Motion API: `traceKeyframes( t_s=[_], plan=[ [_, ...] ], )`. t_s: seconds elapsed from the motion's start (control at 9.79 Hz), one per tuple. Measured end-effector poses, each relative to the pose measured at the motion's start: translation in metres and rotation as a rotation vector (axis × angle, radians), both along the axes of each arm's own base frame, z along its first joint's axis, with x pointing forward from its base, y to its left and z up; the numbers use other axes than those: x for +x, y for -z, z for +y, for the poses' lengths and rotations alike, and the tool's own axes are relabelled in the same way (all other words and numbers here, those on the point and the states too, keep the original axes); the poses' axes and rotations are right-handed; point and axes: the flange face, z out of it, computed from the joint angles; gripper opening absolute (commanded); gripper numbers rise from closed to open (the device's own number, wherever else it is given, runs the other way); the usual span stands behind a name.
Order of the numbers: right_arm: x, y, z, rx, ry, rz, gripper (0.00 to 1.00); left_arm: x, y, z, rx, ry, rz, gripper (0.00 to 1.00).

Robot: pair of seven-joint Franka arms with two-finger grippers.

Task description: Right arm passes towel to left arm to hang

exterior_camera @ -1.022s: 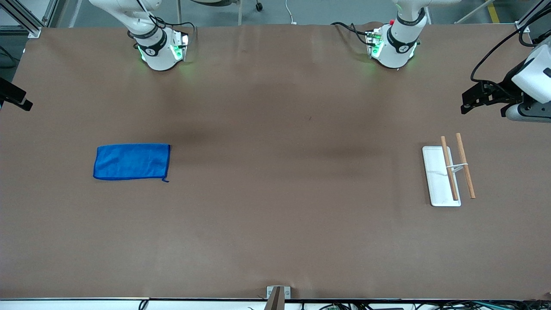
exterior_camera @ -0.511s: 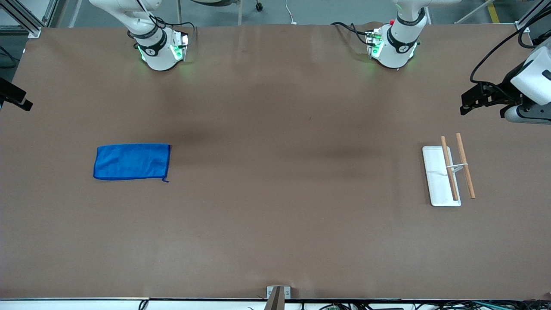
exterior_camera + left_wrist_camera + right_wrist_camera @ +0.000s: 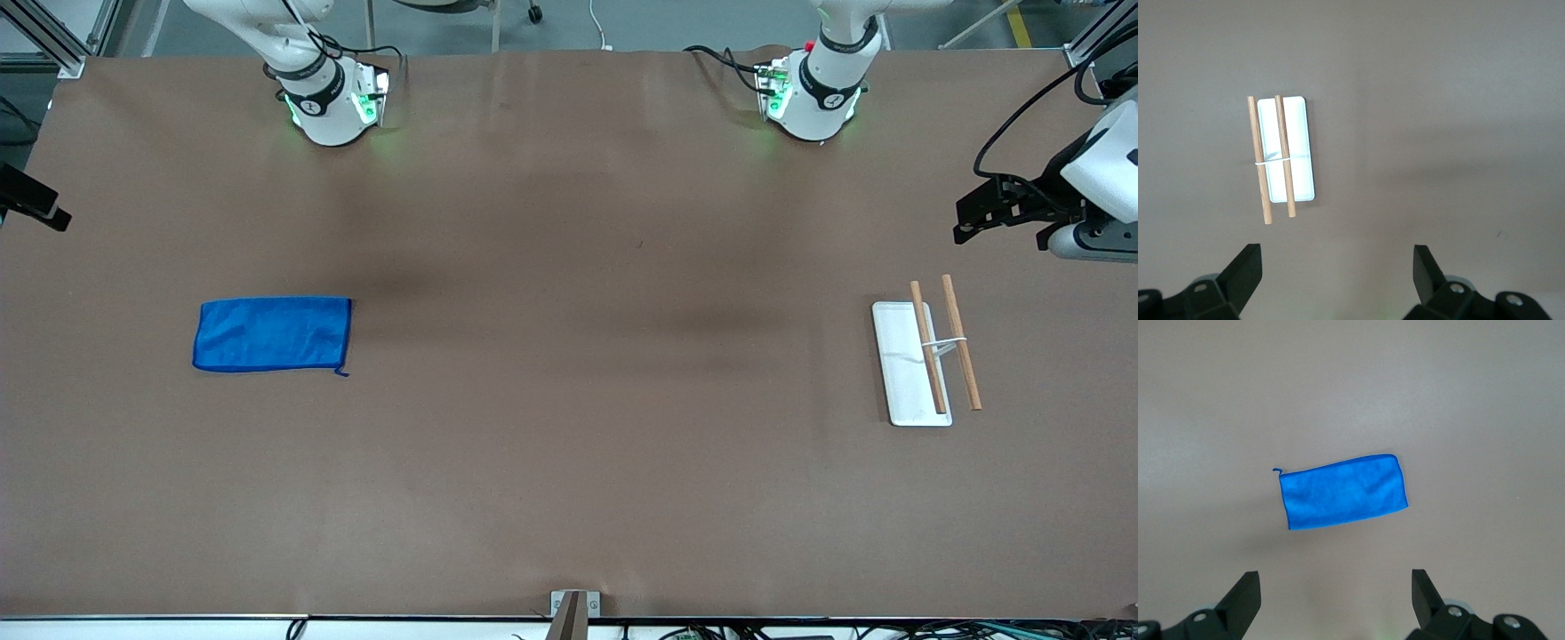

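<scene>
Blue microfibre, the towel (image 3: pixel 272 334) lies flat on the brown table (image 3: pixel 569 462) toward the right arm's end, its long axis running along the table's length and a thread tail trailing from the corner nearer the front camera. Nothing holds it yet. The right gripper (image 3: pixel 1335 603) hangs high above that end of the table with its fingers spread wide and empty, the towel lying out ahead of it in its wrist view, so to my eye this arm is clearly the nearer one and the descent is the step in hand. Bare table surrounds the cloth on every side, leaving every hem free to take. The left gripper (image 3: pixel 1337 280) waits over the left arm's end, also spread apart and empty, above the table near the rack (image 3: pixel 927 351), a white base (image 3: pixel 1298 113) carrying two wooden rods (image 3: pixel 1283 155), well apart from the towel.
</scene>
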Motion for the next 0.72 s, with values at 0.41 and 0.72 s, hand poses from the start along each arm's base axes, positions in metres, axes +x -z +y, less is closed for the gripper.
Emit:
traceKeyframes(
  t_s=[0.41,0.72],
  plan=[
    [0.031,0.125,0.001,0.007,-0.031,0.052,1.00,0.000,-0.001,0.000,0.000,0.000,-0.002,1.00],
    [0.028,0.257,0.002,-0.001,-0.073,0.028,1.00,0.000,-0.001,0.000,0.000,0.000,-0.001,1.00]
  ],
)
